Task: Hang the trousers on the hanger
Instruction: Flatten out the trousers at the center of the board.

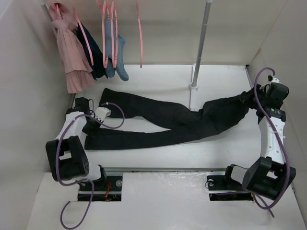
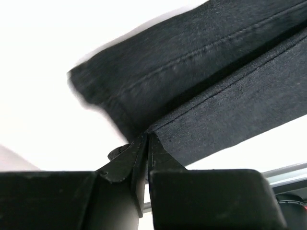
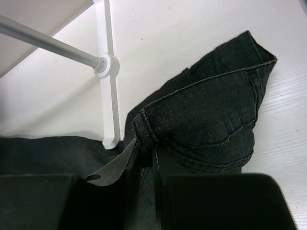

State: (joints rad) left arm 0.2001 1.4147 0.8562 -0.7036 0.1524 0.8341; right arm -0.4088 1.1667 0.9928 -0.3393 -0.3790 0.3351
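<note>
Pinched tight on a leg end of the trousers [image 1: 182,122] is my left gripper [image 2: 146,137], at the left of the frame. My right gripper [image 3: 145,148] is pinched on their waist, far right. They stretch across the middle, waist end lifted. The hanger [image 1: 140,33] hangs up top.

Bright, even light; glaring white table [image 2: 43,124]; blurred hem on trousers [image 2: 201,76].
</note>
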